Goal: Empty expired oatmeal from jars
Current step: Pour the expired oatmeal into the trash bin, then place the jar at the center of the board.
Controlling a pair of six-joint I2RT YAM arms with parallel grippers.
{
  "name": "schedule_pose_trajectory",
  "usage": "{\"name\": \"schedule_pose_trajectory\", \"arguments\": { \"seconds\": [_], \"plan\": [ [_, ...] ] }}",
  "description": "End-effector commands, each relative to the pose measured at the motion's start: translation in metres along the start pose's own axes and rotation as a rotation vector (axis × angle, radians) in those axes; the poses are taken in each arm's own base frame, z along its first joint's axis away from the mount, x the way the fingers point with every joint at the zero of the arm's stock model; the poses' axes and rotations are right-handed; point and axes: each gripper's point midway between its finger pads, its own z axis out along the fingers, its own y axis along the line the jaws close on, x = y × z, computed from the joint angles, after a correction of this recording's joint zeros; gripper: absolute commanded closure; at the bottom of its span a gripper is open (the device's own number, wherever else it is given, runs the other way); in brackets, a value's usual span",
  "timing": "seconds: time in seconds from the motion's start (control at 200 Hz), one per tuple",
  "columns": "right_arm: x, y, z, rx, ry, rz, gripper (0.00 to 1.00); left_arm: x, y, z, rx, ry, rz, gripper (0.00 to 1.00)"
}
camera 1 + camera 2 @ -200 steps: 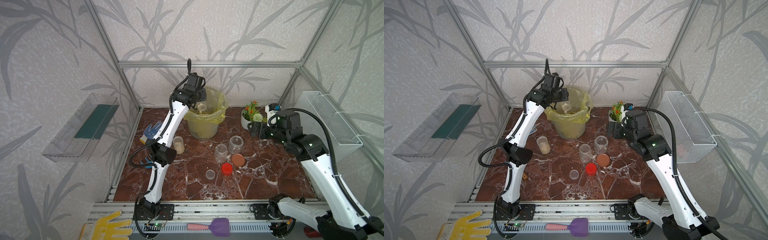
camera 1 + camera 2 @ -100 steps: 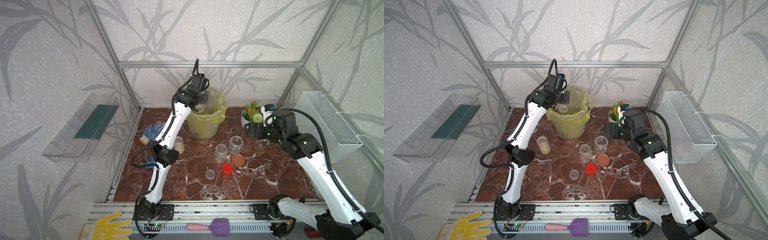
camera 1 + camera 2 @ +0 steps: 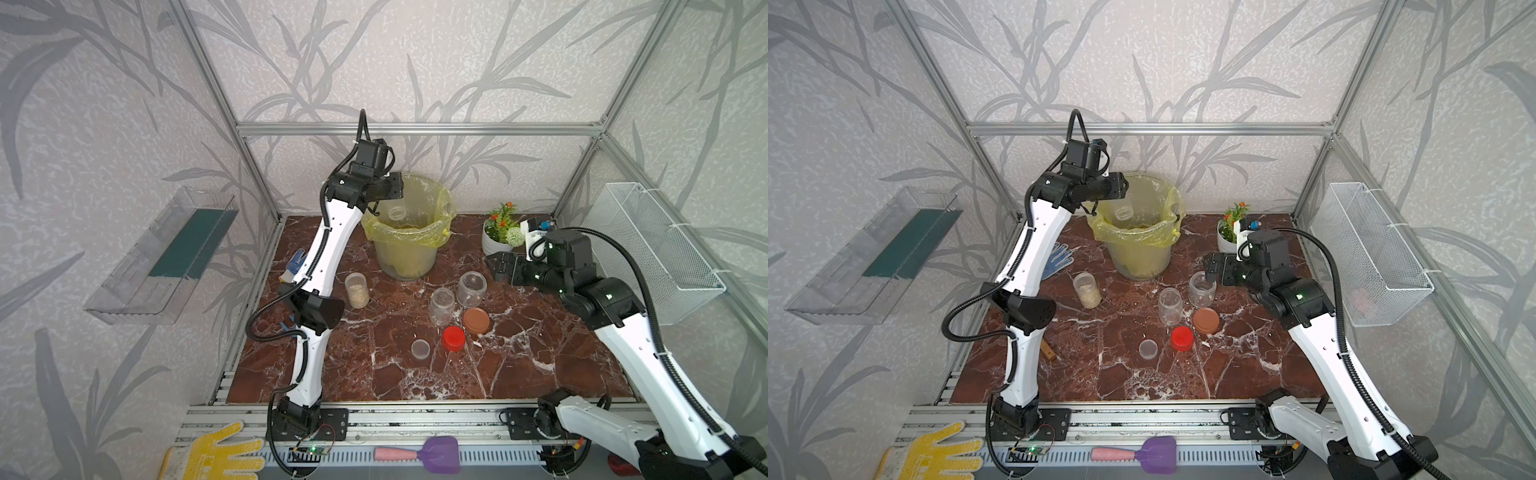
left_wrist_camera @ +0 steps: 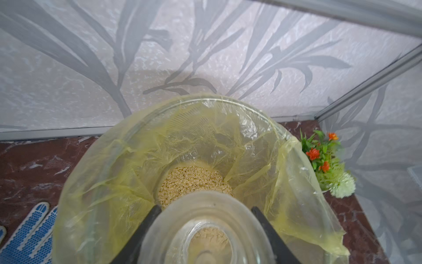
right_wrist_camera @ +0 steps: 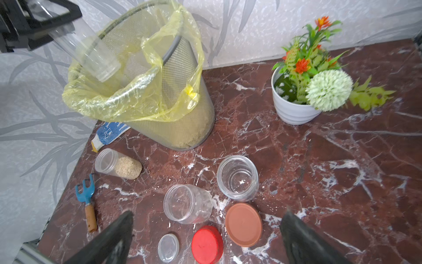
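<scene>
The front of the bench (image 3: 540,374) is open room up to its edge. Next lie a clear lid (image 3: 420,348), a red lid (image 3: 453,338) and a brown lid (image 3: 476,320). Behind them stand a slim empty jar (image 3: 441,306) and a wide empty jar (image 3: 471,289). Well apart to the left stands an oatmeal jar (image 3: 357,290), partly filled. The right hand (image 3: 492,268) hangs wide open near the wide empty jar. At the back, the left hand (image 4: 205,219) grips a tilted jar (image 3: 397,213), mouth down over the bin (image 3: 409,257), where oatmeal (image 4: 194,182) lies.

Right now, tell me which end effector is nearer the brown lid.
Right. The right end effector hangs open close to the brown lid, between it and the flower pot; the left end effector is far off above the bin, shut on a tipped jar.
</scene>
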Motion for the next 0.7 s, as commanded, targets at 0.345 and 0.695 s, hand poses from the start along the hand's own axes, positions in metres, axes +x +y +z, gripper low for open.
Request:
{"name": "schedule_pose_trajectory", "arguments": {
  "seconds": [0.345, 0.695],
  "plan": [
    [0.024, 0.066, -0.016, -0.431, -0.032, 0.397, 0.06, -0.012, -0.026, -0.125, 0.287, -0.300, -0.588, 1.00],
    [0.100, 0.105, 0.004, -0.476, -0.110, 0.503, 0.08, 0.129, 0.007, -0.164, 0.306, -0.414, -0.982, 1.00]
  ]
}}
